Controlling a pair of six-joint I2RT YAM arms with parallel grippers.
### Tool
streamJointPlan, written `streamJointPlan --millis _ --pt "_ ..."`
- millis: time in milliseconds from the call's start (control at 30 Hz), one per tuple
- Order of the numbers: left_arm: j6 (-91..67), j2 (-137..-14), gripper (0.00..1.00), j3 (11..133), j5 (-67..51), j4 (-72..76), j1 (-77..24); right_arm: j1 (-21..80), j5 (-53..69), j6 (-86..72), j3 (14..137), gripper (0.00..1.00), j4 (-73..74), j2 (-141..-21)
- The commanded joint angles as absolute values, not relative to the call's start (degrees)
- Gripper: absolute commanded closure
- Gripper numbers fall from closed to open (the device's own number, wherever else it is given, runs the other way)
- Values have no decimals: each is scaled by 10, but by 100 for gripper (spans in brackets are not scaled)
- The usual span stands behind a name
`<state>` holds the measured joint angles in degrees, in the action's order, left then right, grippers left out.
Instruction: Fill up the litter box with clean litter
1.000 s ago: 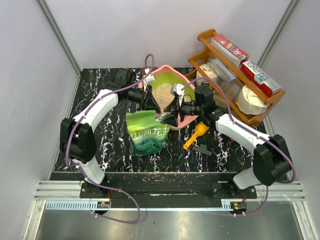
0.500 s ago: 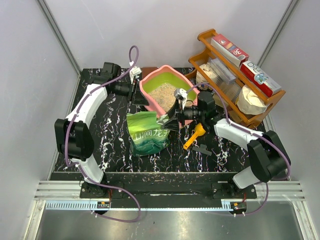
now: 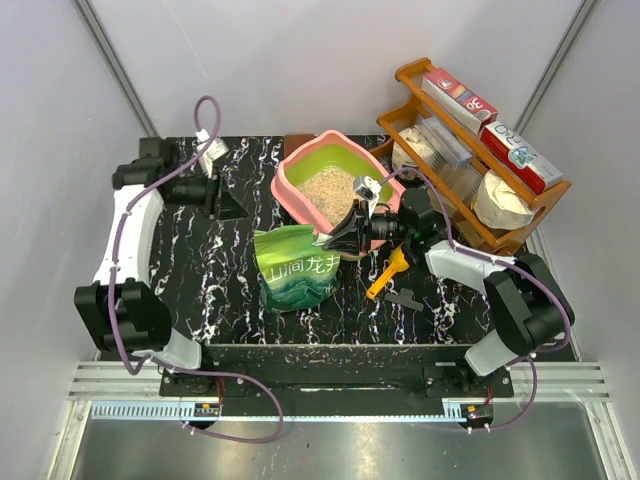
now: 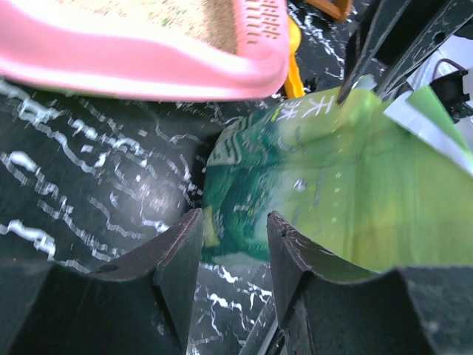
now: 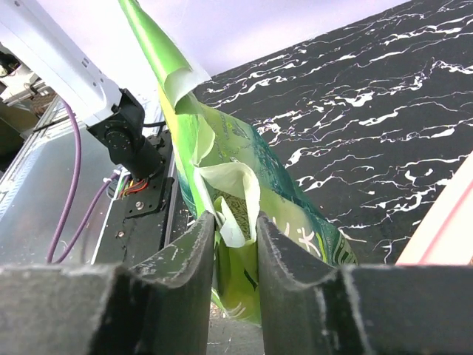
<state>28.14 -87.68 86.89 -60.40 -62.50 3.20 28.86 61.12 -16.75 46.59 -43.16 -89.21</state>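
Observation:
The pink litter box with lime-green inner walls lies flat at the back middle of the table, its pink rim crossing the top of the left wrist view. Beige clean litter covers its floor. In front of it stands the green bag with white characters. My right gripper is closing on the bag's folded top edge, which sits between the fingers. My left gripper hangs open and holds nothing, left of the box; the bag lies ahead of it.
A yellow-orange scoop and a small dark piece lie right of the bag. A brown wooden rack with boxes and a white bag stands at the back right. Grey walls close in the table.
The litter box, tilted up a second ago, has come down flat. My left arm has swung away to the left and opened wider. My right gripper is closing on the bag's top.

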Motion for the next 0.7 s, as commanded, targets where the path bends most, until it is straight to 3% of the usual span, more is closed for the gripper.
streamJointPlan --millis 0,67,233,467,567,667 --pt "345 -831 55 844 -605 -694 106 282 619 -183 458 76 -476 -881" --pt "360 -811 54 832 -613 -716 123 281 618 -192 465 79 -470 -882" --pt "431 -750 43 796 -623 -778 135 274 620 -224 512 100 -424 -896" --pt "517 -620 28 690 -645 -787 137 272 600 -213 560 100 -316 -902" --pt "431 -592 27 647 -692 -700 133 273 599 -217 567 100 -287 -898" --pt "247 -547 26 583 -701 -537 105 273 602 -216 571 100 -258 -896"
